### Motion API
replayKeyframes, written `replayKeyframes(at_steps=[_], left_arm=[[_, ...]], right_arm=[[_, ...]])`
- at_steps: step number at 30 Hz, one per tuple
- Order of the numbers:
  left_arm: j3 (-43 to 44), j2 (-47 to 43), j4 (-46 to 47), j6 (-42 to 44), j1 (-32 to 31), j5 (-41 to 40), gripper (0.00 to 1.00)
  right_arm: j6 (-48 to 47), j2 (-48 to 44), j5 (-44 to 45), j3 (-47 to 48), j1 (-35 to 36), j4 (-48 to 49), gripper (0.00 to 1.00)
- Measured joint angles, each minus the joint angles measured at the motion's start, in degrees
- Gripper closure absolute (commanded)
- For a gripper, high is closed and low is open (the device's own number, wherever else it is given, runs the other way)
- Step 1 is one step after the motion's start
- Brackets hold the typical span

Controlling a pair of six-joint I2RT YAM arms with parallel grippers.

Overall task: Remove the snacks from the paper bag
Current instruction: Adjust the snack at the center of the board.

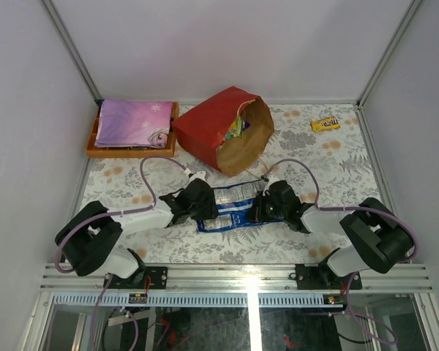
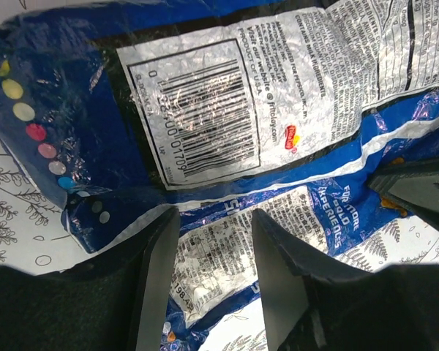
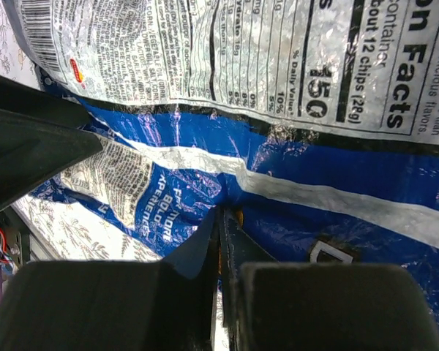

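The red paper bag (image 1: 212, 124) lies on its side at the back of the table, its brown mouth facing right, with several glossy snack packets (image 1: 238, 128) showing inside. A blue-white chip bag (image 1: 230, 208) lies out in front, between my two grippers. My left gripper (image 1: 207, 206) is open at the bag's left end; in the left wrist view (image 2: 214, 252) its fingers (image 2: 157, 281) straddle the bag (image 2: 227, 110) without closing. My right gripper (image 1: 259, 208) is shut, pinching the bag's blue edge (image 3: 293, 212) in the right wrist view (image 3: 221, 223). A small yellow bar (image 1: 325, 124) lies at the back right.
An orange tray (image 1: 95, 150) holding a flat purple patterned item (image 1: 132, 123) stands at the back left, beside the paper bag. White walls close in the back and both sides. The table has a floral cloth (image 1: 336, 175).
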Motion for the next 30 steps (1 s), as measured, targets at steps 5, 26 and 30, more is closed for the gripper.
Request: replayKeyframes(at_steps=[5, 26, 30], left_arm=[[0.5, 0.7, 0.0, -0.1, 0.0, -0.3, 0.56], [3.5, -15.5, -12.7, 1.4, 0.0, -2.0, 0.0], [6.1, -19.2, -14.3, 2.0, 0.4, -2.2, 0.0]], right_arm=[[0.1, -0.9, 0.2, -1.8, 0.0, 1.9, 1.0], [3.8, -12.0, 2.4, -4.9, -18.2, -10.5, 0.78], [2.5, -13.4, 4.3, -2.3, -22.1, -16.9, 0.5]])
